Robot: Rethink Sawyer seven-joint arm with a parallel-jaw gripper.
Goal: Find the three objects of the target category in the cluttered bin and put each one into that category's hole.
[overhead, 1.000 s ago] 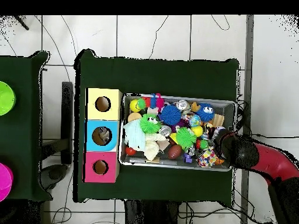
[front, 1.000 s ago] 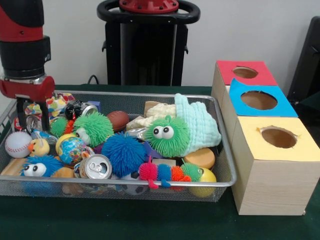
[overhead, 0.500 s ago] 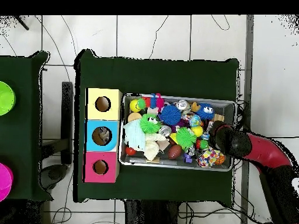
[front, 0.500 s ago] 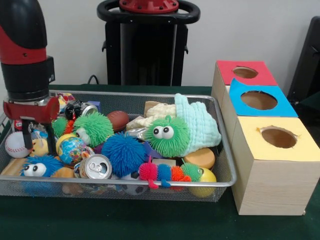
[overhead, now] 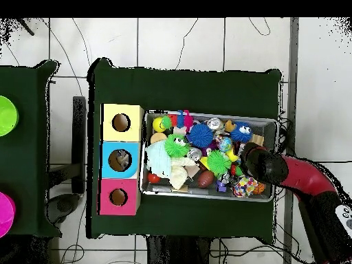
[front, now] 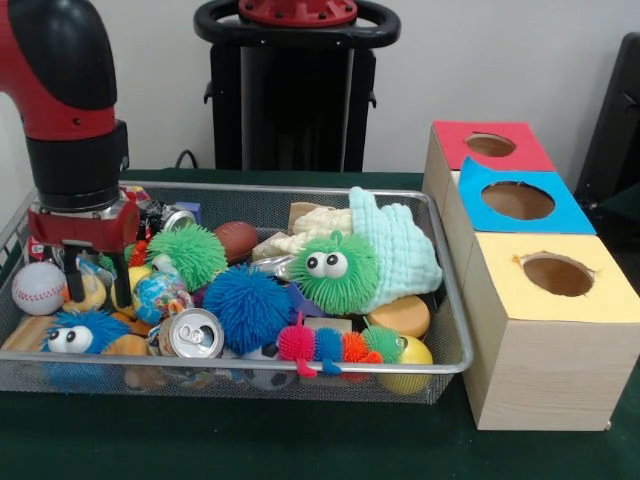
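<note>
- Wire-mesh bin (front: pixel 440 290), shallow, rounded rim, sits on dark green tabletop (front: pixel 300 440); packed w/ toys, hardly any bare mesh floor.
- Pincer (front: pixel 97 285) down in bin's left end in front view; two dark fingers (front: pixel 122 285) apart, straddling small yellow toy (front: pixel 92 290) — gap moderate, can't tell if it grips anything.
- Arm (overhead: pixel 309 180) red + black, round wrist; in overhead view it crosses bin's right rim.
- Just beside pincer: white baseball (front: pixel 37 288) w/ red stitching, multicolour globe-print ball (front: pixel 160 295), spiky green ball (front: pixel 190 255).
- Blue fuzzy creature (front: pixel 75 335) w/ googly eyes near front-left corner; dented soda can (front: pixel 192 333), silver top facing camera, beside it.
- Mid-bin: blue spiky ball (front: pixel 245 305), green spiky creature (front: pixel 333 270) w/ big eyes, small brown football (front: pixel 236 240) behind.
- Segmented fuzzy caterpillar (front: pixel 335 345), pink/blue/orange/green, along front rim; smooth yellow ball (front: pixel 410 362) at front-right corner.
- Pale mint waffle-textured cloth (front: pixel 400 245) heaped at right end, leaning on rim.
- Three wooden boxes to bin's right in front view, tops red (front: pixel 490 145), blue (front: pixel 520 195), yellow (front: pixel 555 275), each w/ round hole; row close alongside bin's end.
- Open tabletop strip in front of the bin; little room btw bin and boxes.
</note>
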